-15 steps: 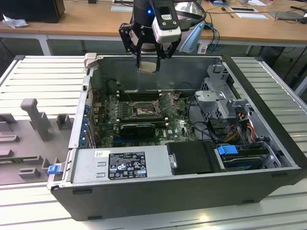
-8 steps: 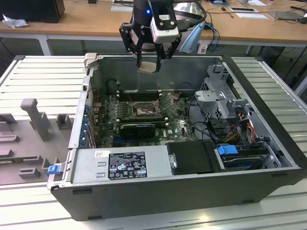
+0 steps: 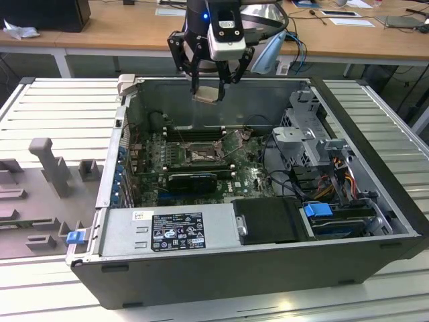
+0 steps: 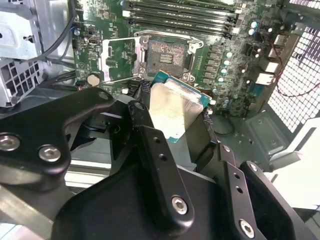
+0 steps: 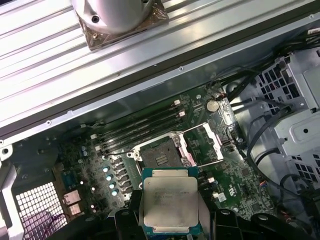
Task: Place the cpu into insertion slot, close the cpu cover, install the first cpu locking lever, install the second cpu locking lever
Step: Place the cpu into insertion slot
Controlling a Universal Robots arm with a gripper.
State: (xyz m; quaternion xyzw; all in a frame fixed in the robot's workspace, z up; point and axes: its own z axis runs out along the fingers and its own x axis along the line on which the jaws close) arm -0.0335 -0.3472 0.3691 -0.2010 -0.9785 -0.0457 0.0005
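Ext. view: arm (image 3: 198,17) was cut off by top edge. Cpu (image 3: 208,94) was partly masked by fingers (image 3: 196,79); its side edges could not be seen. Insertion slot (image 3: 199,155) pin field was too small to resolve. Second wrist view: two cpu edges were hidden behind fingers, and much of motherboard (image 4: 225,55) lay behind black linkage (image 4: 160,175), itself cut off by frame edge. First wrist view: fingers were cut off by frame edge; slot pin detail was too blurred to tell.

A computer case (image 3: 268,268) lay open on a slatted table (image 3: 60,100). A coin-cell battery (image 5: 213,105) sat near the memory slots (image 5: 142,127).
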